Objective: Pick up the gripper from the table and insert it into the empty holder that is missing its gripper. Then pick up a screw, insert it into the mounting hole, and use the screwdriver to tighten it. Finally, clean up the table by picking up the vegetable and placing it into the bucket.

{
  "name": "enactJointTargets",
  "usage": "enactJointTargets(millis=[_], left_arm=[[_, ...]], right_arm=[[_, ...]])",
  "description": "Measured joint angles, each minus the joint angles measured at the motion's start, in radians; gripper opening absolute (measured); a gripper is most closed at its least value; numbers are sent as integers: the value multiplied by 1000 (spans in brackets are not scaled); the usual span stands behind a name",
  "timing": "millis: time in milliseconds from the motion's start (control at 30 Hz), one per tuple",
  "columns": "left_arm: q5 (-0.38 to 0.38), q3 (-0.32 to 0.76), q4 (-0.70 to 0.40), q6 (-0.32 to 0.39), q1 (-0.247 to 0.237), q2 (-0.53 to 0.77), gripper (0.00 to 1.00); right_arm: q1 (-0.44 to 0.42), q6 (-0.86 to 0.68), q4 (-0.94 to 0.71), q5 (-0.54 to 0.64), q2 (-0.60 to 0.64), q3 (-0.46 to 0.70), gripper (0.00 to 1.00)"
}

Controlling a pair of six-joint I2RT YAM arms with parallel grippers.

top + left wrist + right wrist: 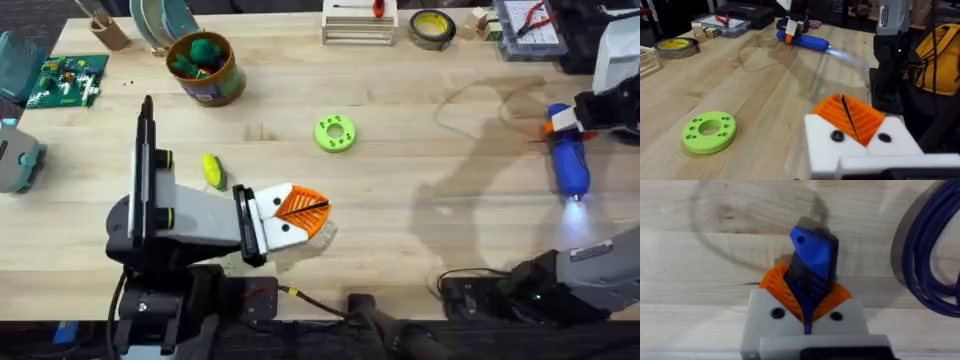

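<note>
1. Blue pen-shaped powered screwdriver (570, 165) lies at the wooden tabletop's (420, 200) right side, clamped in the right claw (809, 305).
2. Left claw (300, 212) pressed together, empty, beside the small yellow-green toy vegetable (212, 170).

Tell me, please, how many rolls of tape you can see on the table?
1. The roll of yellow tape lies flat at the far edge of the table, between the white rack and the parts tray. Others may be hidden out of frame.
</note>
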Motion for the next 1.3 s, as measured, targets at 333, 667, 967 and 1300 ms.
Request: enactJointTargets(millis=[333, 667, 967, 1300], left_arm=[[0, 0, 0, 0, 0, 0, 11], [0, 0, 0, 0, 0, 0, 11], [0, 0, 0, 0, 0, 0, 11], [-1, 0, 0, 0, 0, 0, 11]], right_arm=[[0, 26, 14, -1, -91, -8, 16], [3, 114, 29, -77, -329, -8, 16], [89, 144, 29, -134, -575, -8, 15], [145, 208, 26, -235, -927, -35, 13]])
